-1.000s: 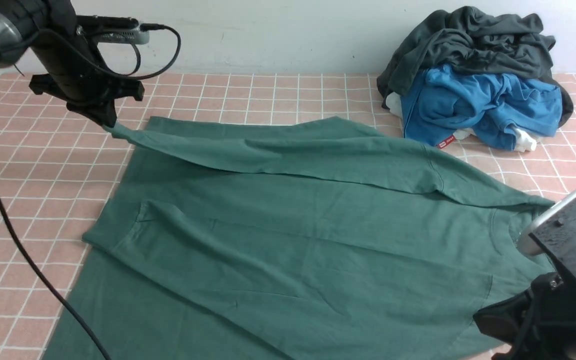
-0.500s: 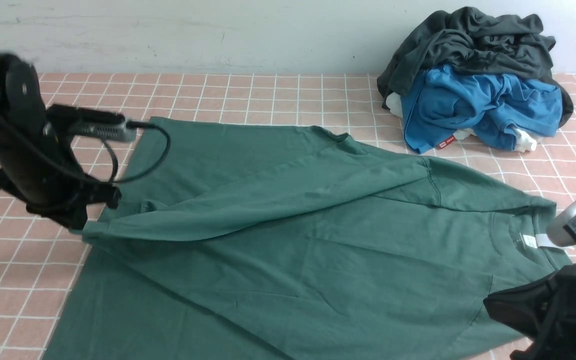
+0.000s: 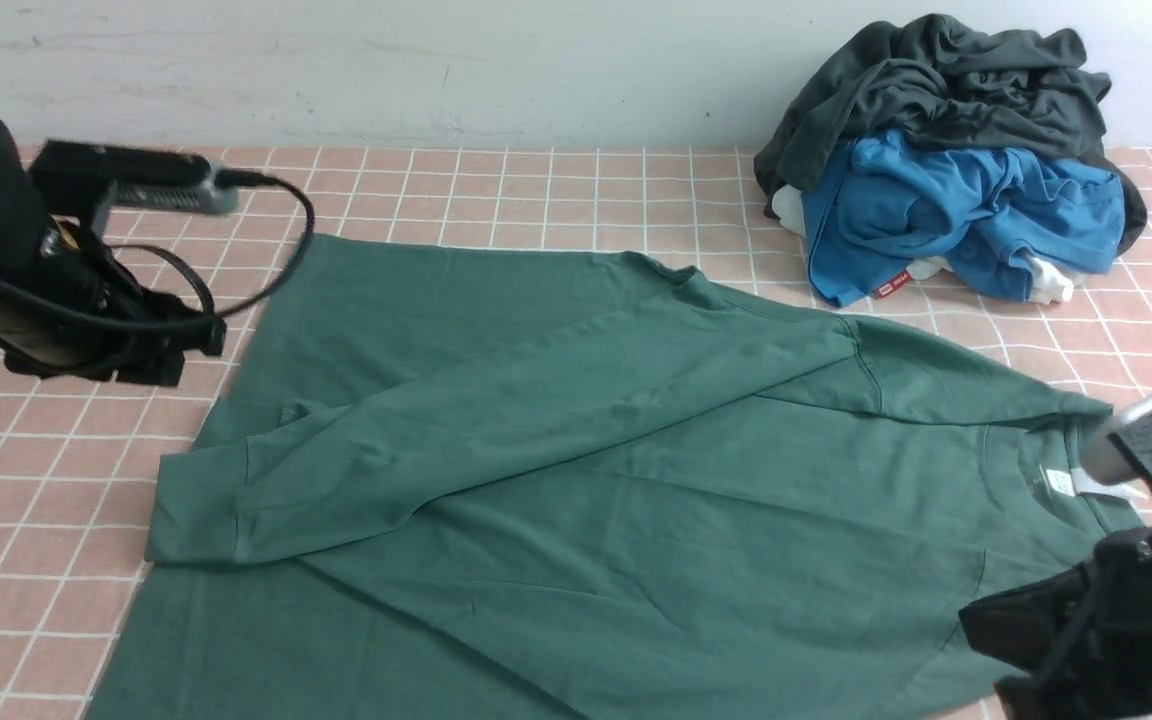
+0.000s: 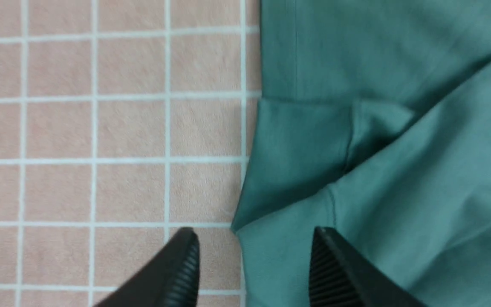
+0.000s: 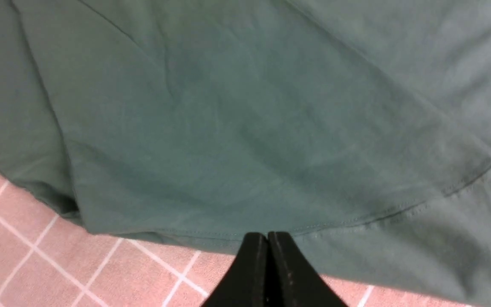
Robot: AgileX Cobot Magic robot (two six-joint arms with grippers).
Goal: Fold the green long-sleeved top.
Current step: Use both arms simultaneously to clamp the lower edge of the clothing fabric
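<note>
Under left fingers [image 4: 335,273] (spread): green top [image 4: 399,170]

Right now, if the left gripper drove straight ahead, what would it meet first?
Likely the cuff of the green long-sleeved top, at its edge; one finger would land on the tiled cloth beside it.

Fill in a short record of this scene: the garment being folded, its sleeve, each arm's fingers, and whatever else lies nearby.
garment: green top, spread on the pink tiled surface
sleeve: laid diagonally across the body, cuff at the robot's left side
neck label: white, showing, on the robot's right
left fingers: apart above the cuff, holding nothing
right fingers: pressed together at the top's edge, no cloth seen between them
other items: blue garment under a dark grey garment, far right by the wall
</note>
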